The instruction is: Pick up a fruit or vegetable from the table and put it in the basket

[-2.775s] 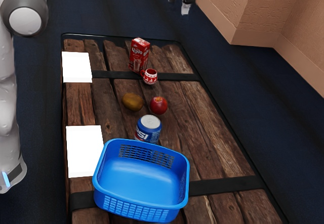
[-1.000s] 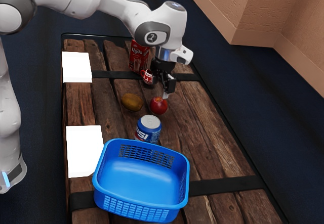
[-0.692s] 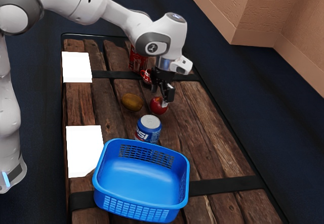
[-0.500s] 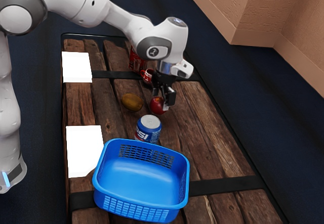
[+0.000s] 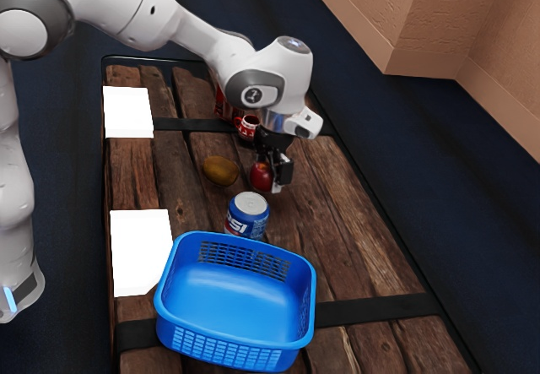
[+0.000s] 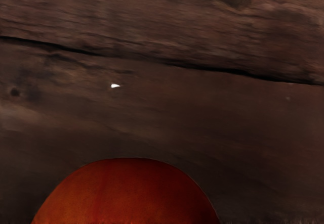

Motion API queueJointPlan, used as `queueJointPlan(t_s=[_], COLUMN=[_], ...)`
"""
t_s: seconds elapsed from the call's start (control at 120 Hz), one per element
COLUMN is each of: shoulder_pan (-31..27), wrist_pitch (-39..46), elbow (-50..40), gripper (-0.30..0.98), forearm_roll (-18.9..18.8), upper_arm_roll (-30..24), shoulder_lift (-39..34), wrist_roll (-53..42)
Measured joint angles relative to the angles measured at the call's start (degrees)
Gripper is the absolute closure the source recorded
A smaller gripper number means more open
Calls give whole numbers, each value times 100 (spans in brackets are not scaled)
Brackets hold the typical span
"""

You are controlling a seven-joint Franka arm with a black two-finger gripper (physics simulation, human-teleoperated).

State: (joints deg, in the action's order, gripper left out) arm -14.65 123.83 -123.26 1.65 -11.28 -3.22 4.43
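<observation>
The apple (image 5: 260, 176) is sitting on the desk (image 5: 333, 214), and my claw (image 5: 268, 175) is straddling it, spread wide; the soda can (image 5: 249, 214) is standing nearby, between apple and blue basket (image 5: 236, 302), which is waiting empty.
</observation>
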Motion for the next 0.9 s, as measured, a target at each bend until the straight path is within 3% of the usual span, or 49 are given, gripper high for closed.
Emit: queueJointPlan(t_s=[0.342, 0.583, 0.8, 0.9], shoulder_pan=[-93, -90, -104, -117], wrist_pitch=[-5, 19, -202, -695], elbow=[-163, -173, 264, 937], gripper=[0, 33, 36, 34], forearm_roll=[-8, -35, -83, -75], upper_arm_roll=[29, 31, -18, -494], shoulder_lift=[-133, -76, -478, -959], wrist_roll=[0, 66, 144, 149])
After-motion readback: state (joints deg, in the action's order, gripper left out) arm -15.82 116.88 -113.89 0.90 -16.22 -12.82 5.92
